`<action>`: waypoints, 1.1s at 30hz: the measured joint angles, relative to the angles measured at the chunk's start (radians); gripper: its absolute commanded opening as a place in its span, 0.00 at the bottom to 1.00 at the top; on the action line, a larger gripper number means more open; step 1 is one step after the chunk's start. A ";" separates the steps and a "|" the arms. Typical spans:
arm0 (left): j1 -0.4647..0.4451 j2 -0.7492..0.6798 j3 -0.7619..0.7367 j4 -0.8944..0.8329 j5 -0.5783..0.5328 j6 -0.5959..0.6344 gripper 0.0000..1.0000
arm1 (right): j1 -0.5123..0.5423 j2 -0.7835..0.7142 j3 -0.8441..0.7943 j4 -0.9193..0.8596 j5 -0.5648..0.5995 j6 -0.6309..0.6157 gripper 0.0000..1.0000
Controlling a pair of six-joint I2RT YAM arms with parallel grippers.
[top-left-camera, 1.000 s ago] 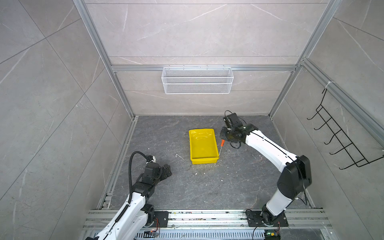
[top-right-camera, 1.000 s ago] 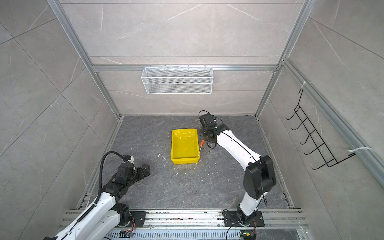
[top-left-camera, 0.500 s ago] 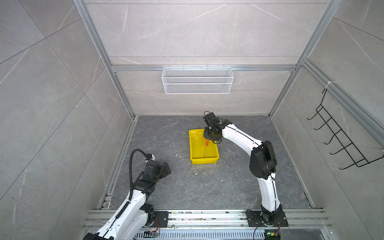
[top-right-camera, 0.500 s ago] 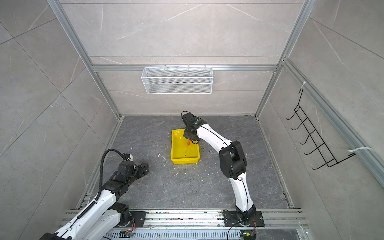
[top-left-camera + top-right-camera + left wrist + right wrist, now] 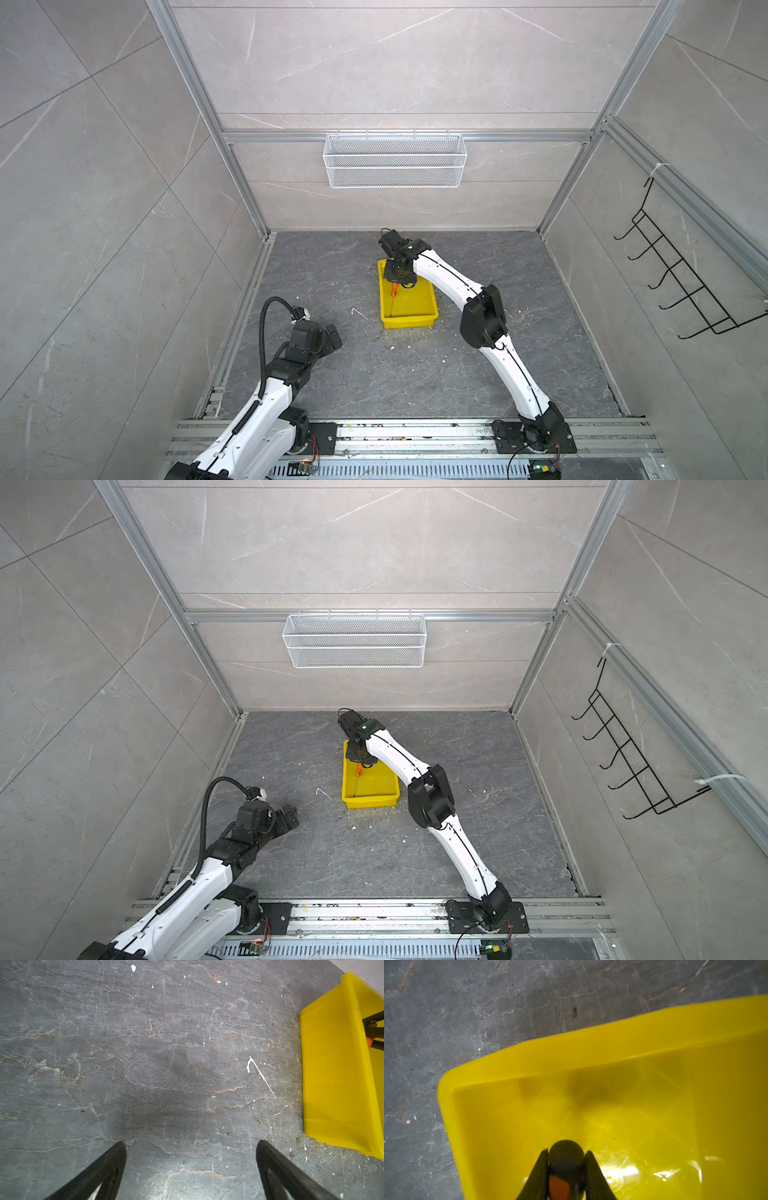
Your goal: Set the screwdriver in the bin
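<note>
Over the bin (image 5: 409, 323) on a grey veined stone floor (image 5: 374, 374), my right gripper (image 5: 566, 1154) clamped on the screwdriver (image 5: 559, 1186), its shaft pointing down into the bin, my left gripper (image 5: 191, 1144) spread open above the floor, pale tiled walls (image 5: 395, 62), white mesh basket (image 5: 395, 162), black hook rack (image 5: 681, 282)

Light: bright, even, from overhead.
Top views: sharp; straight lines bow toward the edges.
Left wrist: desk (image 5: 166, 1053) crisp, one soft shadow patch mid-frame.
Right wrist: bin (image 5: 512, 1059) soft-focus, glare spots inside; screwdriver (image 5: 566, 1157) cap blurred.
</note>
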 measured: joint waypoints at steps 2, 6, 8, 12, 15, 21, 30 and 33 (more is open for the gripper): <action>0.000 0.000 0.000 0.000 0.000 0.000 1.00 | 0.004 0.043 0.072 -0.032 0.004 0.004 0.20; 0.000 0.000 0.000 0.000 -0.002 0.000 1.00 | 0.008 0.086 0.141 -0.096 0.025 0.010 0.34; 0.000 -0.003 0.000 -0.001 -0.003 0.000 1.00 | 0.008 0.089 0.148 -0.117 0.039 0.014 0.41; 0.000 -0.009 0.000 -0.001 -0.003 0.000 1.00 | 0.008 0.089 0.159 -0.140 0.060 0.025 0.46; 0.000 -0.009 0.000 -0.001 -0.003 0.000 1.00 | 0.008 0.089 0.161 -0.148 0.060 0.034 0.49; 0.000 -0.008 0.000 -0.002 -0.004 -0.001 1.00 | 0.009 0.044 0.170 -0.219 0.080 0.001 0.61; 0.000 0.010 0.000 0.000 -0.003 -0.024 1.00 | 0.011 -0.475 -0.332 -0.072 0.132 -0.084 0.99; 0.000 0.028 0.000 0.000 -0.003 -0.026 1.00 | 0.012 -0.690 -0.634 0.090 0.105 -0.100 0.99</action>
